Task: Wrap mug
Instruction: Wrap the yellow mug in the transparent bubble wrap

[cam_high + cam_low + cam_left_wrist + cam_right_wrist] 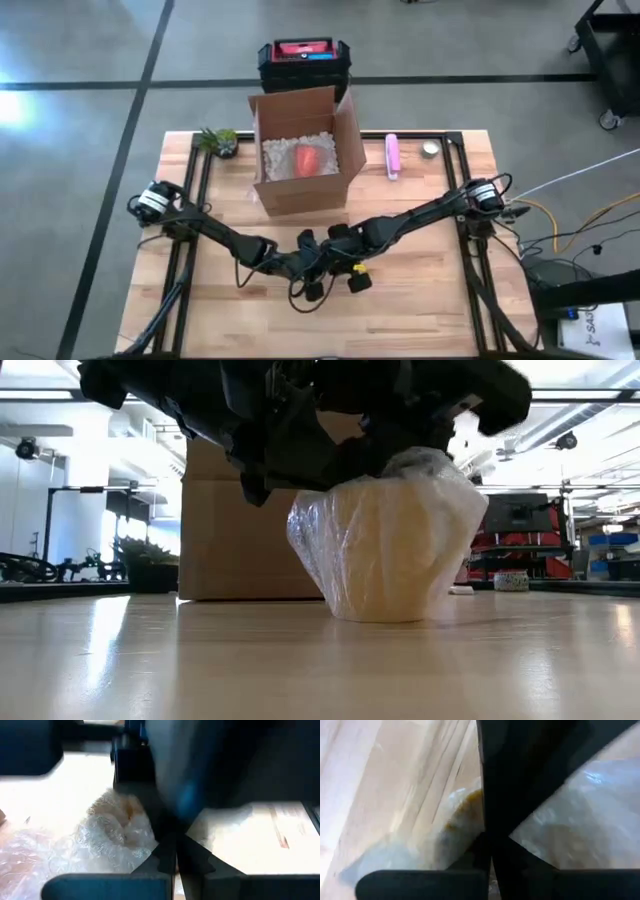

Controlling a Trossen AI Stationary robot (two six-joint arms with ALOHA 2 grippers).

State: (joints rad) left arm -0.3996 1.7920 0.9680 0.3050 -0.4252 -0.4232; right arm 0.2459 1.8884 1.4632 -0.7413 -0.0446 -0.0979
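In the low view a cream mug [385, 555] stands upright on its base on the wooden table, covered in clear bubble wrap [440, 510]. The wrap gathers to a bunch [420, 460] over the mug's top. Both grippers crowd right above it. My left gripper [172, 852] and my right gripper [492, 847] are both shut, with wrap beside their fingers. In the high view the two grippers meet at the table's middle, left [305, 285] and right [352, 278], and hide the mug. My left gripper comes down from above onto the gathered bubble wrap [127, 827] over the mug's top. Its shut fingers and the other arm hide the exact place of contact. The mug stays on the table. My right gripper is shut on the bubble wrap [465, 815] at the mug's top, fingers pointing down. Wrap shows on both sides of the fingers, and how many layers are pinched cannot be told. The mug stands on the table below.
An open cardboard box [300, 150] with white packing filler and a red item stands at the table's far middle. A black and red case [303, 58] lies behind it. A small plant [218, 140], a pink object [393, 155] and a tape roll [430, 149] flank the box.
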